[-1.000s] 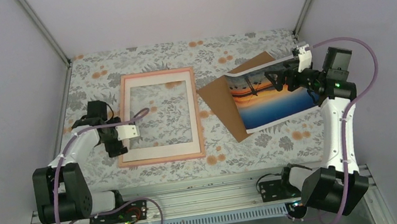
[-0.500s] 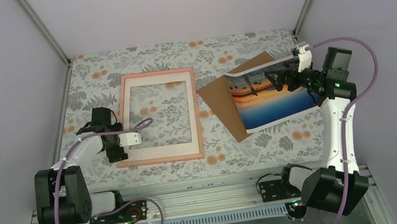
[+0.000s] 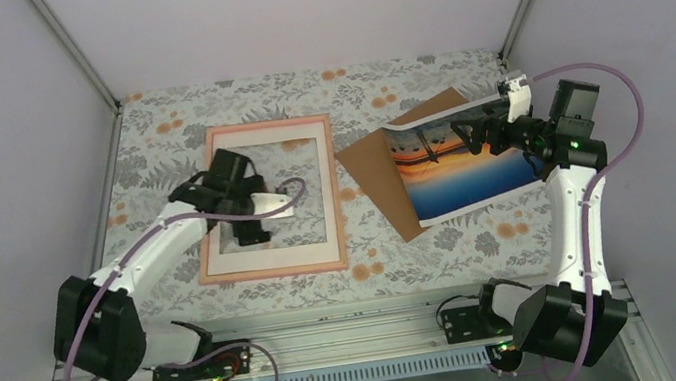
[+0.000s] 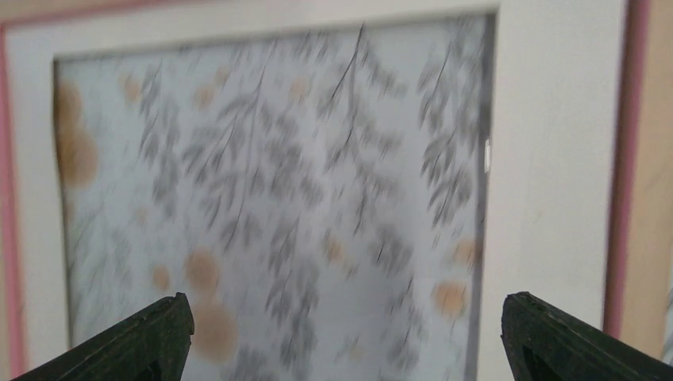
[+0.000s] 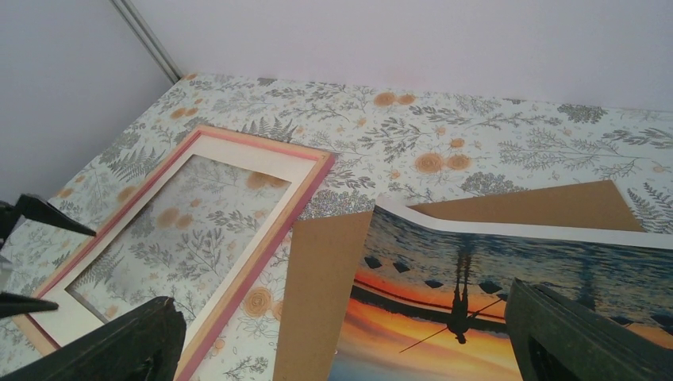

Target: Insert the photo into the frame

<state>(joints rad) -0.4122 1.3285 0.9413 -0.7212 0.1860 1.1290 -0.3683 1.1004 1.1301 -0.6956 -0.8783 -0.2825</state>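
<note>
Photo (image 3: 458, 173): a rectangular print of an orange sunset over blue water with small dark figures. It lies picture side up on the right half of the floral-patterned counter (image 3: 398, 80), well apart from the frame. Its left part overlaps the plain brown rectangular backing board (image 3: 373, 167). Its far edge curls upward and shows a strip of the white back.

Frame (image 3: 335, 191): a large, thin pink-orange rectangular picture frame with a clear pane. It lies flat on the left half of the counter, long sides running away from the arm bases. A white mat border (image 3: 303, 253) sits inside the rails. The counter's leaf and flower pattern shows through the pane.

Left tool (image 3: 252, 232): positioned over the frame's near-left area, above the pane and mat. It is released, with both fingers spread wide, as the left wrist view confirms. Nothing sits between the fingers. That view looks down on the pane, with mat and pink rail on either side.

Right tool (image 3: 485, 133): positioned over the far right portion of the photo, near the curled edge. It is released, with the fingers at full spread. The right wrist view shows the print and board below and ahead of the fingers. Neither finger touches the print.
</note>
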